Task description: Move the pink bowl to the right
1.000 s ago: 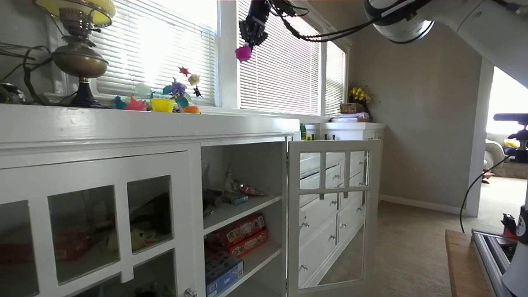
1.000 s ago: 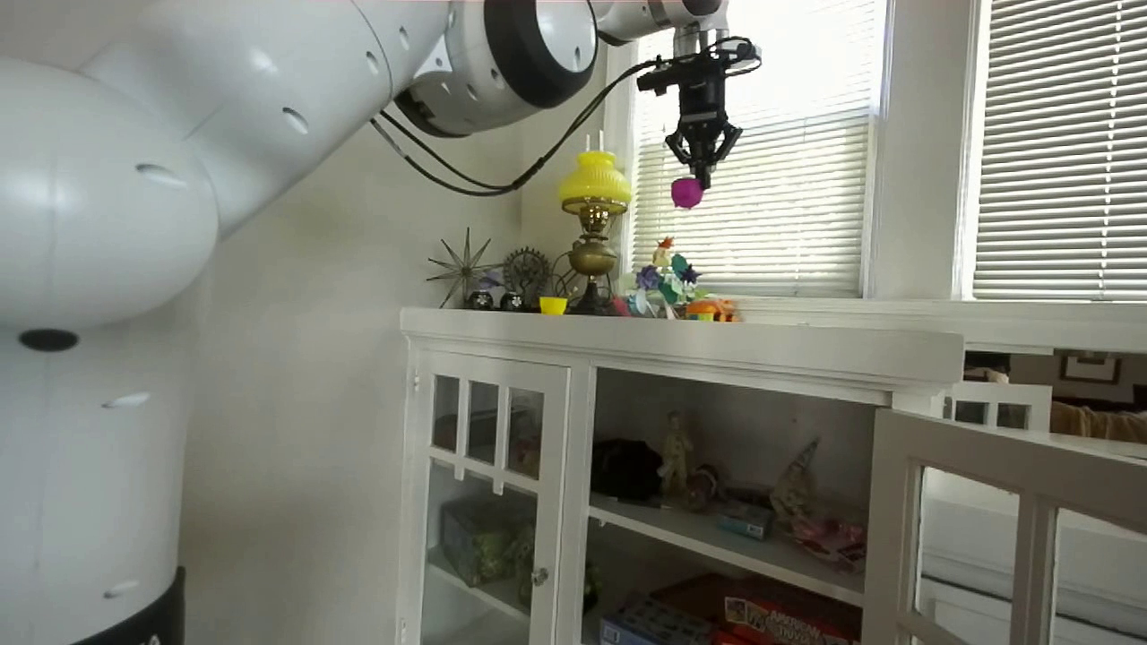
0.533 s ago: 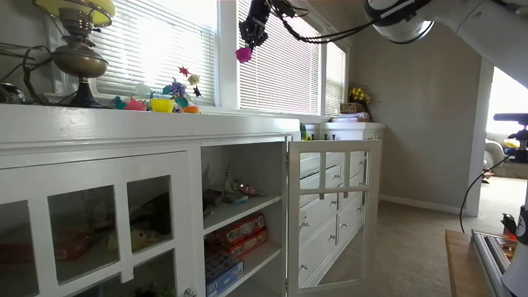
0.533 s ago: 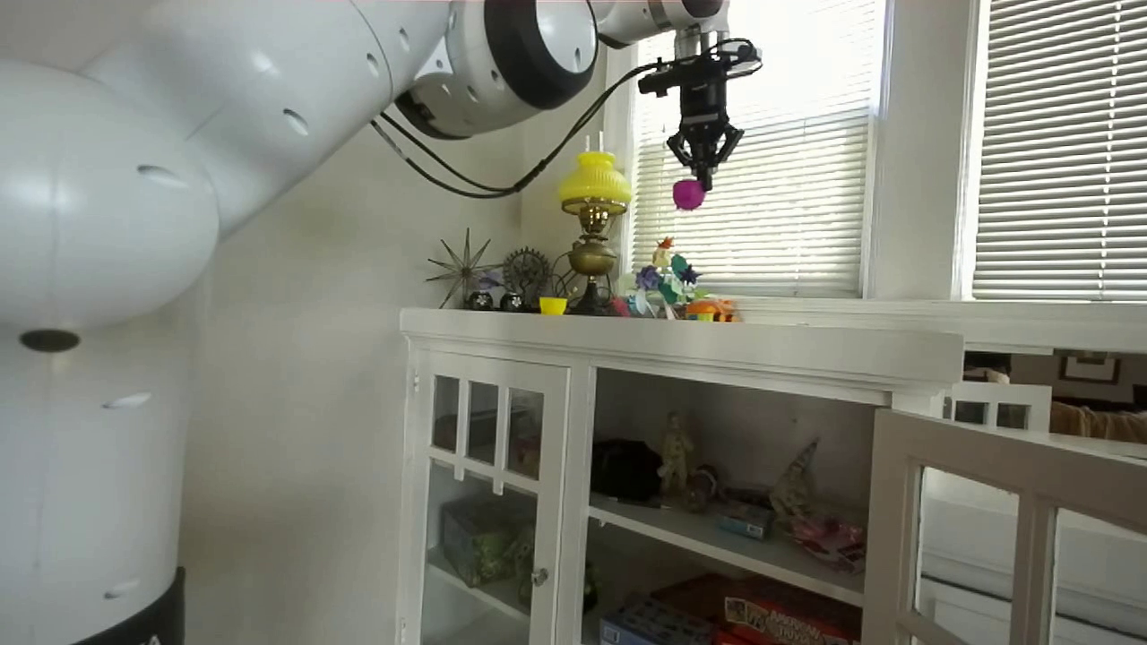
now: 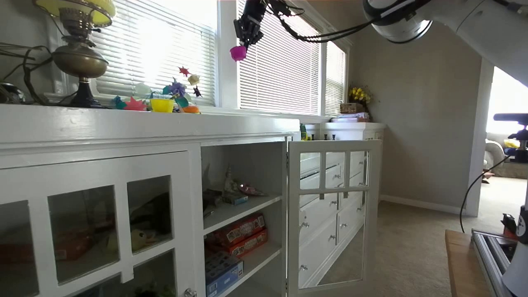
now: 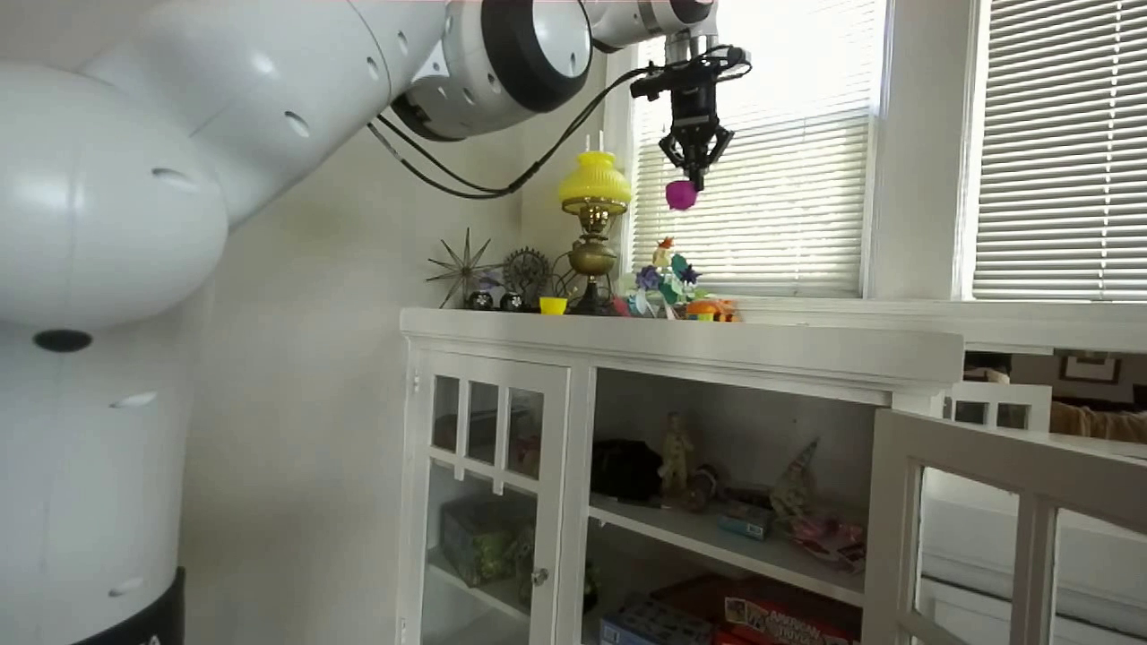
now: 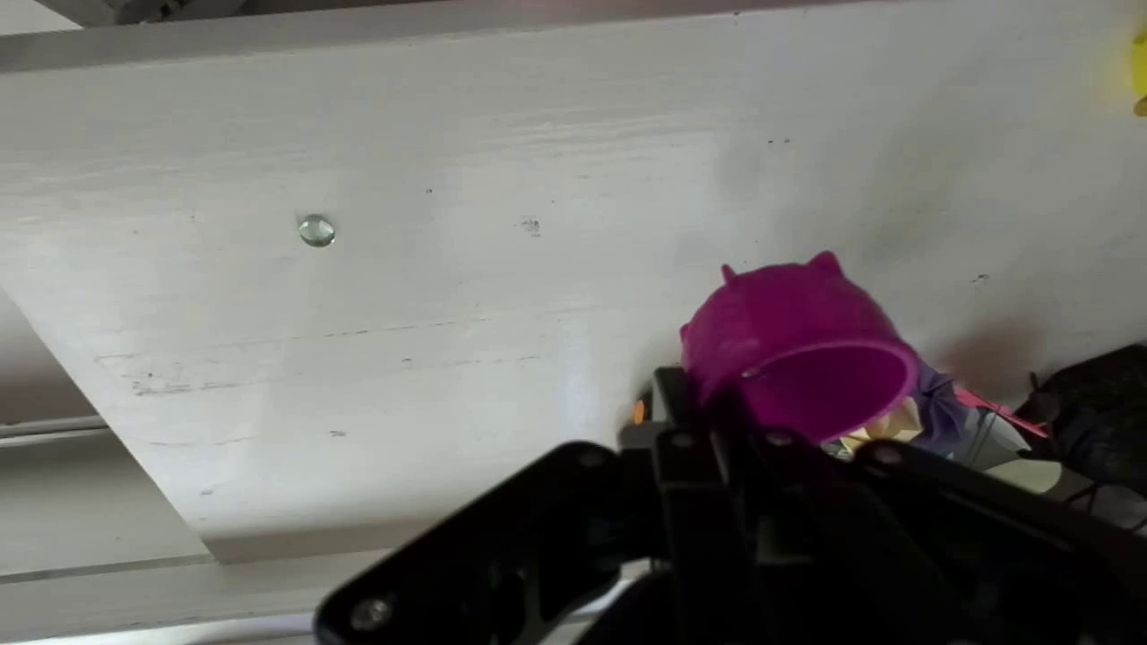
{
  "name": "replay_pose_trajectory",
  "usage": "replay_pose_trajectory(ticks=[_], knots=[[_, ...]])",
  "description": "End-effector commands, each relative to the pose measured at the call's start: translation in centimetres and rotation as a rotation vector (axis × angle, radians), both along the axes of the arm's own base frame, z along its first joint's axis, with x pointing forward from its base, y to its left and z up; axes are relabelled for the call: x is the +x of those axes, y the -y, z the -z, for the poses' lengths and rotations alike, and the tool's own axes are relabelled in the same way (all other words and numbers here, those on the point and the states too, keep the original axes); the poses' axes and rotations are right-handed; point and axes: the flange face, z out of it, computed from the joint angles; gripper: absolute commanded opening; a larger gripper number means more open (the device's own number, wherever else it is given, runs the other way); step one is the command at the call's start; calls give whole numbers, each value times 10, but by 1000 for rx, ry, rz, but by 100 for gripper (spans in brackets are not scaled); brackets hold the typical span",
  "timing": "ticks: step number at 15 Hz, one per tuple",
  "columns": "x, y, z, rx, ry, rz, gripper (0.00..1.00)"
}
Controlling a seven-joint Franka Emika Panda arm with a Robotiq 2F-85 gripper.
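Observation:
The pink bowl [image 7: 780, 309] is a small magenta cup with little knobs on its outside. My gripper [image 7: 708, 394] is shut on its wall, one finger inside and one outside, with the opening tilted towards the wrist camera. In both exterior views the pink bowl [image 5: 238, 53] [image 6: 681, 195] hangs from the fingertips of the gripper [image 5: 245, 44] [image 6: 696, 179]. It is held in the air in front of the windows, well above the white cabinet top [image 6: 824, 345]. The fingers hide part of the bowl's wall in the wrist view.
Colourful paper flowers [image 6: 668, 278], a yellow cup [image 6: 553, 305] and an oil lamp [image 6: 592, 242] stand on the cabinet top. A clear glass bead [image 7: 316, 230] lies on it in the wrist view. A cabinet door [image 5: 334, 214] stands open below.
The gripper and the pink bowl stay together and have shifted slightly to the left in both exterior views over the last half second. The objects on the cabinet have not moved.

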Motion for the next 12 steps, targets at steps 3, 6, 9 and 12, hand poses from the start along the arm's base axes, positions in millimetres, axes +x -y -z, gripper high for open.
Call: replay_pose_trajectory(ticks=[3,6,9,12], knots=[[-3,-5,-2,7,-16,-17,2],[-5,-4,2,8,-42,-14,2],[-6,-3,5,15,-59,-7,2],[-4,14,8,9,-49,47,2]])
